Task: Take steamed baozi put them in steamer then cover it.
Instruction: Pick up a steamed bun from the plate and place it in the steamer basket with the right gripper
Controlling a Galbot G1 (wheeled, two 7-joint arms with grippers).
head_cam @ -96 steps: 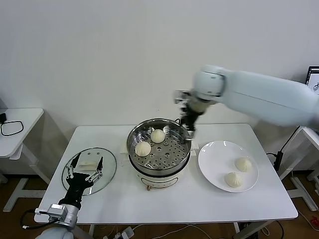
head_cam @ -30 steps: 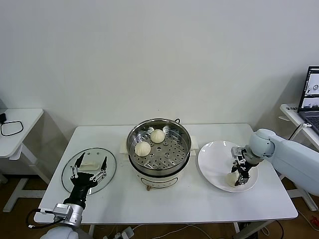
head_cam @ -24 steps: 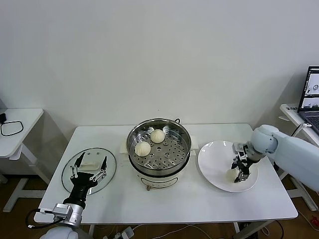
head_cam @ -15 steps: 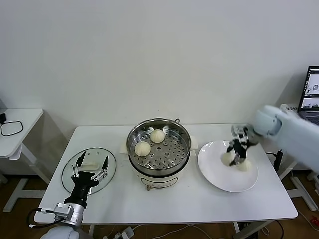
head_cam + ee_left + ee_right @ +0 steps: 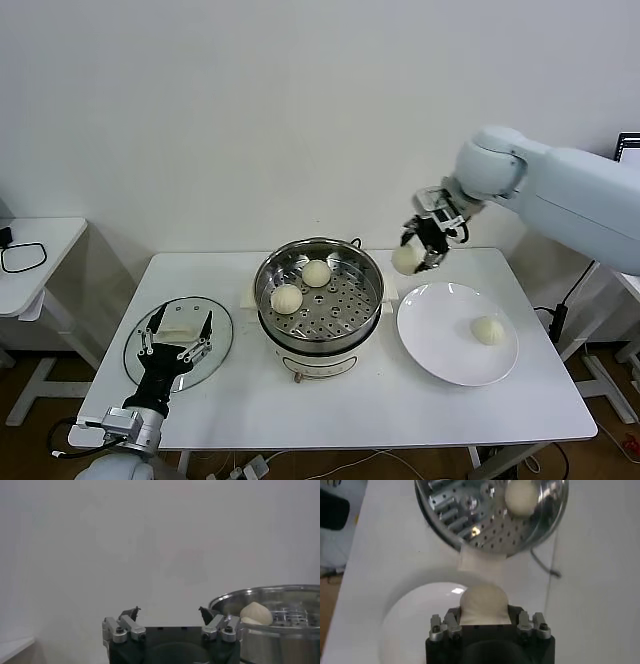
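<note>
The steel steamer stands mid-table with two baozi on its perforated tray. My right gripper hangs in the air just right of the steamer's rim, shut on a third baozi. In the right wrist view this bun fills the jaws, with the steamer ahead. One more baozi lies on the white plate. The glass cover lies flat at the left. My left gripper hovers open over it, holding nothing.
A small white side table with a black cable stands off to the left. The left wrist view shows the steamer's wall with a bun inside it. The table's front edge runs close below the plate and the cover.
My right gripper lifted a baozi off the plate and carried it up and leftward to beside the steamer's rim. The left gripper stayed over the cover.
</note>
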